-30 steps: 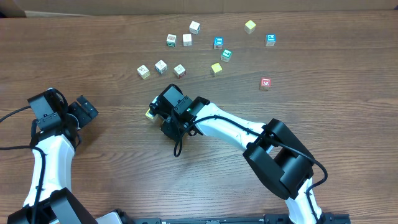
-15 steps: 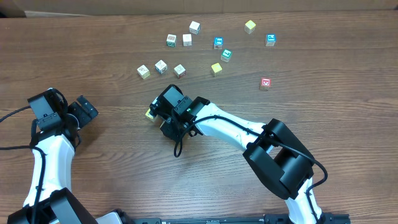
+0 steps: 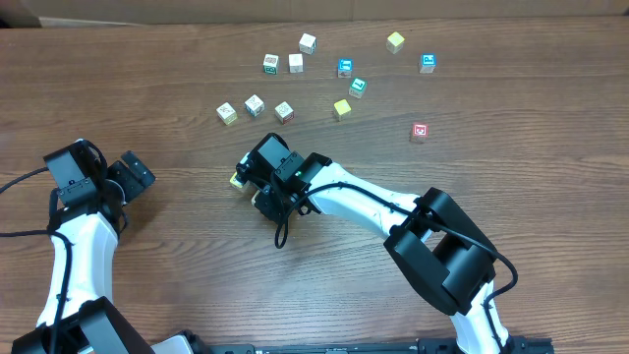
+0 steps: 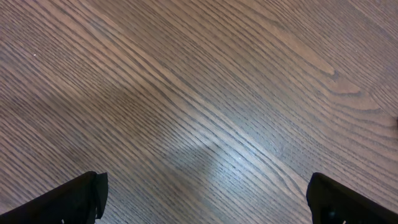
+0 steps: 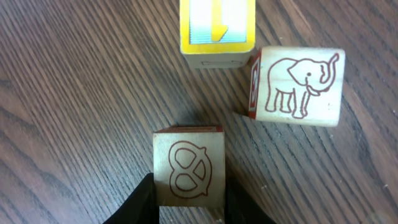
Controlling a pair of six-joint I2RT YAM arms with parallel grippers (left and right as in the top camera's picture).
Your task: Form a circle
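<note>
right gripper (image 5: 189, 202) clamped on pretzel cube (image 5: 188, 165) | elephant cube (image 5: 298, 87), yellow cube (image 5: 217, 28) near, ahead | left gripper (image 4: 205, 196) fingers wide apart

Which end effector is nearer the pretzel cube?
Right. The right end effector pinches the pretzel cube between its fingers; the left end effector sits well off to the side, open over the table.

Only a narrow strip of wood parts the pretzel cube (image 5: 189, 167) from the yellow cube (image 5: 217, 28) and elephant cube (image 5: 297, 86) beyond; those two sit corner to corner, barely a crack between; the right gripper (image 5: 189, 202), pressed on, takes the pretzel cube's flanks. The right arm (image 3: 364, 202) bars the middle of the table (image 3: 197, 285); loose cubes (image 3: 284, 111) crowd the far side; the left gripper (image 4: 205, 202) spreads over bare boards.
</note>
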